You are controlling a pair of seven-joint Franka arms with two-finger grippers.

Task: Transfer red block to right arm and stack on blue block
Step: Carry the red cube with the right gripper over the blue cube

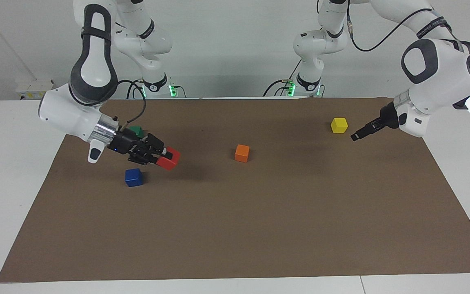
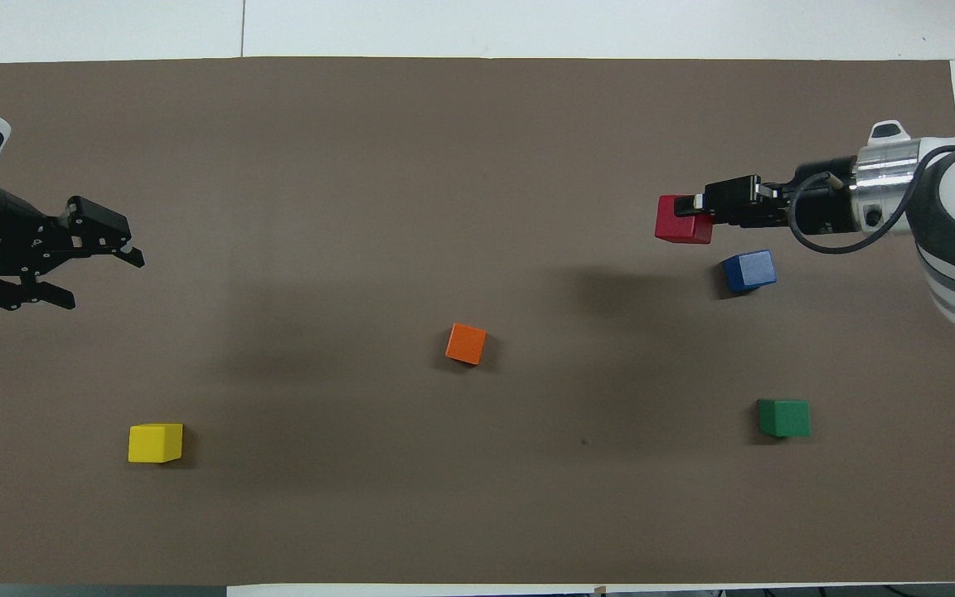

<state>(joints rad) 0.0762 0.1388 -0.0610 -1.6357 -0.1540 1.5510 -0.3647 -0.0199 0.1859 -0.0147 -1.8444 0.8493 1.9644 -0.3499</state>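
Observation:
My right gripper is shut on the red block and holds it in the air, tilted downward. The red block hangs over the mat just beside the blue block, toward the middle of the table, and does not touch it. The blue block sits alone on the brown mat near the right arm's end. My left gripper is open and holds nothing. It hangs over the mat's edge at the left arm's end, near the yellow cube.
An orange cube lies mid-table. A yellow cube sits close to the robots at the left arm's end. A green cube sits nearer to the robots than the blue block.

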